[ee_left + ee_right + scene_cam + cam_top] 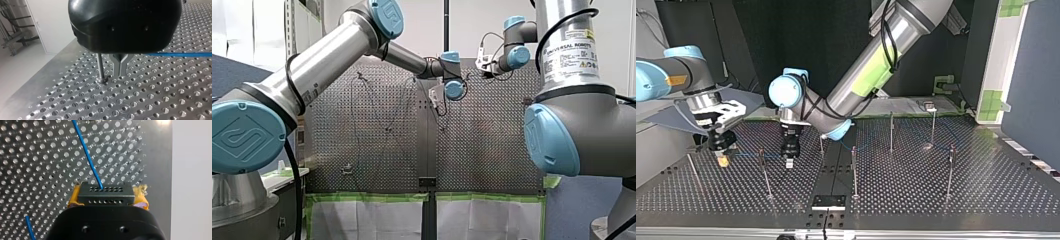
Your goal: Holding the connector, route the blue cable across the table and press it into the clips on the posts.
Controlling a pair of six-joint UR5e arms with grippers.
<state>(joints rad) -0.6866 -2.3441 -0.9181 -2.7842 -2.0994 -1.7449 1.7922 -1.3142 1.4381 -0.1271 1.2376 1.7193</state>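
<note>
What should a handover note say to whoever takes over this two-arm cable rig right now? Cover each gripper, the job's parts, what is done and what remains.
Right gripper: shut on the black connector, with a yellow pad on either side. The blue cable leaves the connector's face.
Left gripper: metal fingers together, tips low over the perforated table, beside a post. The cable passes close by them; I cannot tell whether it is gripped.
Done: the connector is held, and the cable runs from it toward the left gripper.
Left: carry the cable to any remaining posts and press it into their clips. It already runs from post to post, seated at several.
</note>
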